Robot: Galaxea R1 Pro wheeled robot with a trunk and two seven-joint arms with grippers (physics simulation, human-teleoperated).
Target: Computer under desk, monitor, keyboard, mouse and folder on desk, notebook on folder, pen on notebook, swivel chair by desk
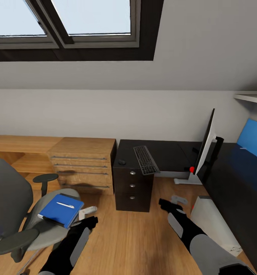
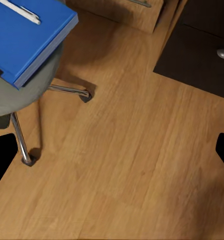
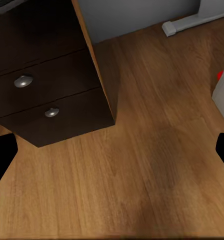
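Both grippers hang over the wooden floor with fingers spread wide and nothing between them: the left gripper at lower left of the head view, the right gripper at lower centre.

The flat bright blue folder lies on the seat of the grey upholstered swivel chair at lower left, with the thin pale pen lying on top.

The slim grey keyboard runs front to back on the black desk, its near end overhanging the edge. The small dark mouse sits left of it, and the thin monitor stands edge-on to the right.
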